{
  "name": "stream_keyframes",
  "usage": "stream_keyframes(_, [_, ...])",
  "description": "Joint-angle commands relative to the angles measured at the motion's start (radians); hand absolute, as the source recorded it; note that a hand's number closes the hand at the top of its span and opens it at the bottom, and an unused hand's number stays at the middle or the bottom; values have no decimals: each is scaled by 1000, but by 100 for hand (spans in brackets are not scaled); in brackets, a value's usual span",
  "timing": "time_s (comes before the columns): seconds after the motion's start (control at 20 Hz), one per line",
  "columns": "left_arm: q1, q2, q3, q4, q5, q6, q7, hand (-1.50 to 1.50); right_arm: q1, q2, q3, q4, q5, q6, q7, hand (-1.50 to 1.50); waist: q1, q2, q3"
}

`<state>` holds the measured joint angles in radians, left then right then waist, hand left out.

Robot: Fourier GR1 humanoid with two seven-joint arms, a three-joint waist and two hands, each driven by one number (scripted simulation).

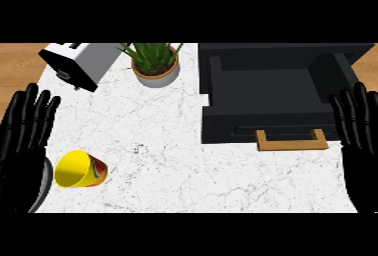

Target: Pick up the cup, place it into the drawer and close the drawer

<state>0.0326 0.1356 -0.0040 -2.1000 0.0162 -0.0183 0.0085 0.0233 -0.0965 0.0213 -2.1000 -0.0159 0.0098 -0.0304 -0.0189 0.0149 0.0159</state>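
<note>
At the far left edge the left hand [26, 135] stood open, fingers straight and pointing away, holding nothing; it looked to be resting, not working. Just right of it, at the near left of the desk [184, 165], the yellow cup [80, 169] stood upright with its mouth up, touching neither hand. It stood close to a grey plate on its left, so a grasp would probably have had to come from above or from the right to avoid nudging the plate.

At the far left corner sat a white toaster [80, 62], and beside it a potted plant [154, 62]; both stood well away from the cup and out of any likely path.

Bare marble ran between the cup and the dark drawer [269, 100], leaving open room to carry across. The drawer was pulled out, its inside showing nothing, its wooden handle [291, 140] facing near, so a push away from the robot would likely close it.

At the right edge the right hand [359, 130] was likewise spread and idle, just beside the drawer's right wall.
</note>
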Motion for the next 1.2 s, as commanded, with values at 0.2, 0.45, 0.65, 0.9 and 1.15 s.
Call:
stream_keyframes(0.2, [157, 130, 186, -93, 300, -248, -86, -150, -55, 12, -4, 23, 40, -25, -1, -150, 36, -17, -17])
stream_keyframes(0.45, [125, 102, 263, 118, 509, -238, 40, -150, -72, -53, 29, 28, -37, 71, 175, -150, 28, -13, -18])
stream_keyframes(0.65, [83, 73, 267, 193, 496, -230, 28, -150, -124, -47, -6, 141, -59, 93, 119, -150, 21, -14, -16])
stream_keyframes(0.9, [83, 134, 341, 305, 482, -293, 23, -150, -166, -29, 2, 233, -13, 93, 67, -150, 23, -14, -16])
stream_keyframes(1.15, [77, 100, 327, 544, 348, -380, -178, -150, -202, -93, -101, 201, -102, 145, 105, -150, 17, -14, -16])
